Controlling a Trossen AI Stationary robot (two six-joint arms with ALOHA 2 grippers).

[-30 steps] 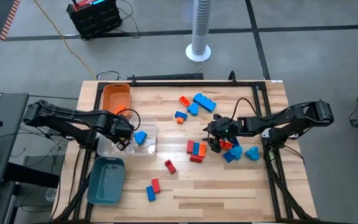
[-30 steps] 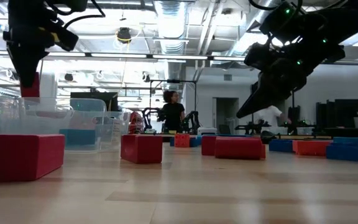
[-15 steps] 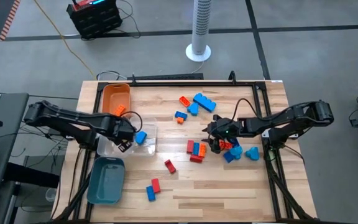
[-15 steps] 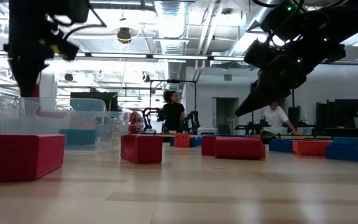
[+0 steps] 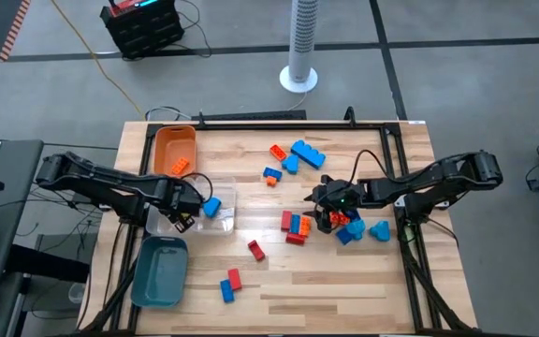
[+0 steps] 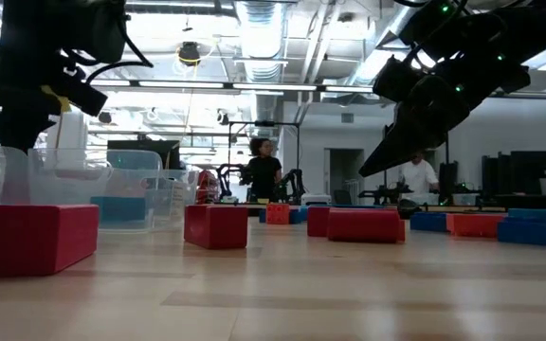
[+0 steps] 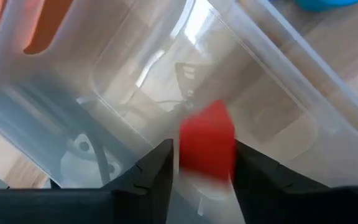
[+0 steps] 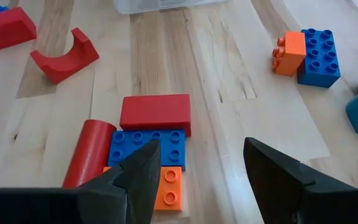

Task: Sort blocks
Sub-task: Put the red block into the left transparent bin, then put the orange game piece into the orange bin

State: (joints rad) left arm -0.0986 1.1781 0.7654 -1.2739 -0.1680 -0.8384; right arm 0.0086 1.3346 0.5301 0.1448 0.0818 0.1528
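My left gripper (image 5: pixel 183 212) hangs open over the clear tray (image 5: pixel 168 225). In the left wrist view a blurred red block (image 7: pixel 207 142) shows between its fingers (image 7: pixel 201 171), above the tray floor, with a thin gap on one side. A blue block (image 5: pixel 211 206) lies at the same tray. My right gripper (image 5: pixel 327 215) is open above the table, beside a cluster of red, blue and orange blocks (image 5: pixel 295 225). Its wrist view shows that cluster (image 8: pixel 148 146) lying flat ahead of the spread fingers (image 8: pixel 197 180).
An orange tray (image 5: pixel 171 140) with an orange block (image 5: pixel 180 166) stands behind the clear one, and a teal tray (image 5: pixel 160 271) is nearer. Loose blocks (image 5: pixel 379 230) lie mid-table (image 5: pixel 307 153), by the near edge (image 5: pixel 230 284) and right of my right gripper. A red arch (image 5: pixel 255 249) lies alone.
My left gripper has moved a little lower over the clear tray. The red block that showed below its fingers in the low view no longer shows there. My right gripper has stayed almost still.
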